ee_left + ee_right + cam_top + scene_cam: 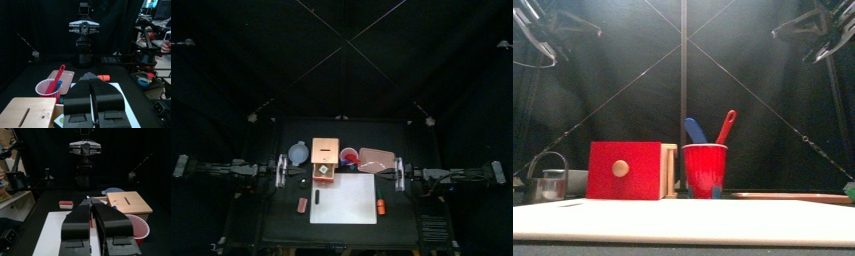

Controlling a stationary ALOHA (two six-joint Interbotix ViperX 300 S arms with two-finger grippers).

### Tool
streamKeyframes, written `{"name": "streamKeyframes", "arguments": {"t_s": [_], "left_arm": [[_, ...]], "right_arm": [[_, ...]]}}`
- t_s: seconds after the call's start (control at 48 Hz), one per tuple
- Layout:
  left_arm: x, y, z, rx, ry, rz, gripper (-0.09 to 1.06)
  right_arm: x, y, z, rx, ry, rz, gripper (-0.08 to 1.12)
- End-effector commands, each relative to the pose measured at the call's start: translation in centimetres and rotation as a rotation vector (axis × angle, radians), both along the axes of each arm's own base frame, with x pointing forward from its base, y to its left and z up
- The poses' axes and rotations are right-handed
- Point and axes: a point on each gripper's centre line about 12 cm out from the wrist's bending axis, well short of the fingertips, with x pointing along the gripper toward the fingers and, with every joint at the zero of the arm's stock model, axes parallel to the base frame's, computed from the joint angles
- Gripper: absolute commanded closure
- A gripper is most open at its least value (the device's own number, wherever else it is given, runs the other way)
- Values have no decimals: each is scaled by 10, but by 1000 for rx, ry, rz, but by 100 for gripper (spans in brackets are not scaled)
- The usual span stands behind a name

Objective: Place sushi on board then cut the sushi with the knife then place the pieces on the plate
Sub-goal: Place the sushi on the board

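Observation:
The white cutting board [346,198] lies at the table's front middle. In the wooden box's open drawer sits a small roll that looks like the sushi [325,172]. The red cup [704,168] holds a blue knife [695,130] and a red knife [724,126]. Right of the cup lies the pink plate [377,158]. My left gripper [89,76] hovers shut at the table's left side, holding nothing. My right gripper [91,202] hovers shut at the right side, also holding nothing.
A blue-grey bowl [298,155] stands left of the box, and a metal cutter [551,185] shows at the front view's left. A small red and white toy [302,204] lies left of the board. An orange toy [381,207] lies at its right edge.

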Motion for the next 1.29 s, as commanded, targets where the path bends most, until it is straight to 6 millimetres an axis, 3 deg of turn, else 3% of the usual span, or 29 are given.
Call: {"name": "streamKeyframes", "arguments": {"t_s": [0.021,0.146,0.292,0.562,0.708,0.958,1.146,1.292], "left_arm": [[5,1,0,-5,8,4,96],[6,3,4,-7,-8,14,94],[6,8,7,-12,-16,40,90],[6,14,9,-23,-21,72,90],[6,17,11,-23,-24,86,90],[5,20,5,-19,-7,101,90],[4,26,5,-19,-6,130,90],[4,29,5,-11,-8,143,90]], "right_arm": [[8,-9,0,22,16,-45,98],[24,-19,1,61,48,-84,96],[58,-27,19,92,67,-110,93],[148,-35,36,117,250,-108,70],[188,-41,25,179,397,-116,49],[225,-55,4,296,492,-145,8],[250,-55,-20,338,644,-131,5],[269,-60,-18,392,712,-126,5]]}}
